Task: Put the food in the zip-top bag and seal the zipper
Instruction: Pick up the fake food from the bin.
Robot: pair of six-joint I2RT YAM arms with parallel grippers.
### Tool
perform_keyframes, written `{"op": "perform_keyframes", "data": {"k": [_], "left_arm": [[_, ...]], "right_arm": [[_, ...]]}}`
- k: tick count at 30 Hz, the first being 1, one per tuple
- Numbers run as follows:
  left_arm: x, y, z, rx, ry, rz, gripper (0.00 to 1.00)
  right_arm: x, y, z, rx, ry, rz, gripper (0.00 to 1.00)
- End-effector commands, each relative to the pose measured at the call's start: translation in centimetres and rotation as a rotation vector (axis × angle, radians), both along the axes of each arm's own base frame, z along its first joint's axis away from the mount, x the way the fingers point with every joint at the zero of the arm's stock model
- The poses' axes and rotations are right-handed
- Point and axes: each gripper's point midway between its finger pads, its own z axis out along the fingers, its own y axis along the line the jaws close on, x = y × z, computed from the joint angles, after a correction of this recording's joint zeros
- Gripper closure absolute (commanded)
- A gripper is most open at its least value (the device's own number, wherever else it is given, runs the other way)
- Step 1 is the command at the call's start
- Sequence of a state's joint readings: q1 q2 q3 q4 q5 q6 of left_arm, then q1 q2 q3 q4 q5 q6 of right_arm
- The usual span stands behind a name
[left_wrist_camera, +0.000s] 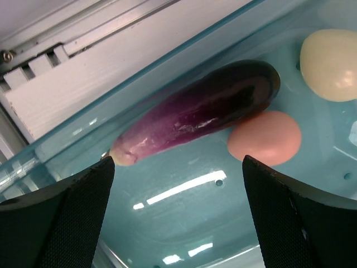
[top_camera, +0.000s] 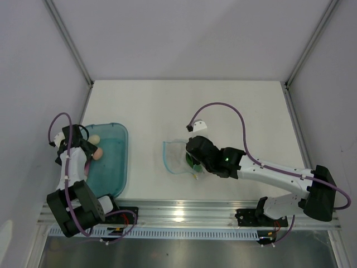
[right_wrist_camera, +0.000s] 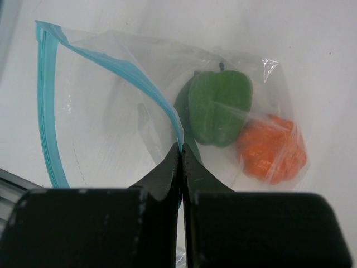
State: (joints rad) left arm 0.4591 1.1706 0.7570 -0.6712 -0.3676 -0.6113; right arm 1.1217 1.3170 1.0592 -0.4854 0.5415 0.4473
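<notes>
Eggplant [left_wrist_camera: 195,114]: one
Eggs: two (pink egg [left_wrist_camera: 264,138], cream egg [left_wrist_camera: 330,64])
Pepper [right_wrist_camera: 218,106]: one
Orange fruit [right_wrist_camera: 271,148]: one
Food pieces in all: five seen
Bag [right_wrist_camera: 100,106]: one
Tray [top_camera: 114,167]: one
Grippers: two (left gripper [left_wrist_camera: 175,167], right gripper [right_wrist_camera: 181,149])

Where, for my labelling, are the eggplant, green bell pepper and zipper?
eggplant [left_wrist_camera: 195,114]: left wrist view, middle of purple body.
green bell pepper [right_wrist_camera: 219,109]: right wrist view, front face.
zipper [right_wrist_camera: 43,106]: right wrist view, left blue strip.

Left arm folds back near its base, left gripper [left_wrist_camera: 178,163] spread wide. Right arm stretches forward-left, right gripper [right_wrist_camera: 182,149] pinched tight on the zip-top bag [right_wrist_camera: 106,111].
</notes>
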Motion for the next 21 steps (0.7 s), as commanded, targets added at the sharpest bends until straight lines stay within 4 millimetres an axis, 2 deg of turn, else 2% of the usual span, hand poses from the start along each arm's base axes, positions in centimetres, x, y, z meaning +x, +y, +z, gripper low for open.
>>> {"op": "perform_keyframes", "data": {"k": [1, 5, 10, 15, 21], "left_arm": [[1.0, 1.5, 0.7, 0.082, -0.029, -0.07, 0.04], [1.5, 1.5, 0.0, 0.071, -0.069, -0.124, 0.05], [2.3, 1.5, 1.1, 0.107, -0.117, -0.199, 0.05], [2.2, 1.5, 0.5, 0.117, -0.115, -0.229, 0.06], [3.5, 0.7, 1.0, 0.121, -0.189, -0.351, 0.07]], "right_arm": [[0.3, 0.6, 0.6, 0.036, -0.017, 0.004, 1.0], [0.4, 0.8, 0.9, 0.046, -0.026, 0.014, 1.0], [0.5, 1.1, 1.9, 0.072, -0.049, 0.031, 1.0], [0.6, 1.1, 2.4, 0.082, -0.069, 0.042, 1.0], [0.5, 1.6, 2.8, 0.114, -0.08, 0.067, 1.0]]}}
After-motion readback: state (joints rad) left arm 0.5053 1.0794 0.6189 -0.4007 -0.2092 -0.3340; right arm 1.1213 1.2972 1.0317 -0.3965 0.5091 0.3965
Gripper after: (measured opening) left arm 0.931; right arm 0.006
